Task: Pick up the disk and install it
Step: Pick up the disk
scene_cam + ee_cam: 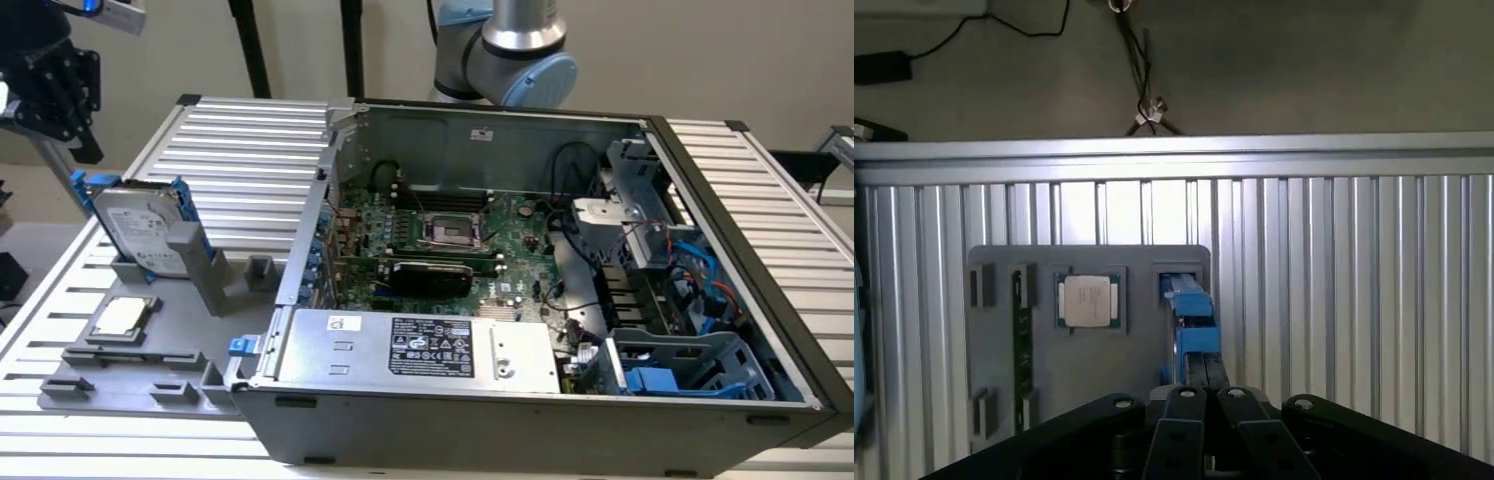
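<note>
Silver-grey, blue-railed disk (135,226)

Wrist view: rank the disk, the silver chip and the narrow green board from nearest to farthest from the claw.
1. The disk, edge-on in its tray slot, right in front of the shut claw.
2. The silver chip, in the middle of the grey tray, beside the disk.
3. The narrow green board, beyond the chip, on the side away from the disk.

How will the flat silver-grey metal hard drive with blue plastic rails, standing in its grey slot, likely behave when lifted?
The silver-grey hard drive looks solid metal, so probably stiff and heavy for its size. Standing on edge in the grey holder, it could tip if nudged sideways. Its blue rails may be slippery.
</note>
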You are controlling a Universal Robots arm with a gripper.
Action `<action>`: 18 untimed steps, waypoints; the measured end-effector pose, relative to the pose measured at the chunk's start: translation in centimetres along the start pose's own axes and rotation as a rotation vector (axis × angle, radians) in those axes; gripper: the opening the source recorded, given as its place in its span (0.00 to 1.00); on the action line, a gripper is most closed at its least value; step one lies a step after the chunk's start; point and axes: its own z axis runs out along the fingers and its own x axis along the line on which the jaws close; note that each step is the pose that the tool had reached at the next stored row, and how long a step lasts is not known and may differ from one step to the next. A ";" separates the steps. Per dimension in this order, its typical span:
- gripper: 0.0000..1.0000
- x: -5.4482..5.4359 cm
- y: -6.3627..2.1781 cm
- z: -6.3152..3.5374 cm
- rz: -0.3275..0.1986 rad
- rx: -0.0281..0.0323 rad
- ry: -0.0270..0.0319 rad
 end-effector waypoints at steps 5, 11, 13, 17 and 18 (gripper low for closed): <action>0.12 0.0 0.01 0.02 -0.006 0.0002 0.0002; 0.42 0.0 0.01 0.02 -0.008 0.0003 0.0003; 0.47 0.0 0.01 0.02 -0.008 0.0003 0.0003; 0.60 0.0 0.01 0.02 -0.008 0.0002 0.0003; 0.60 0.0 0.01 0.02 -0.008 0.0003 0.0003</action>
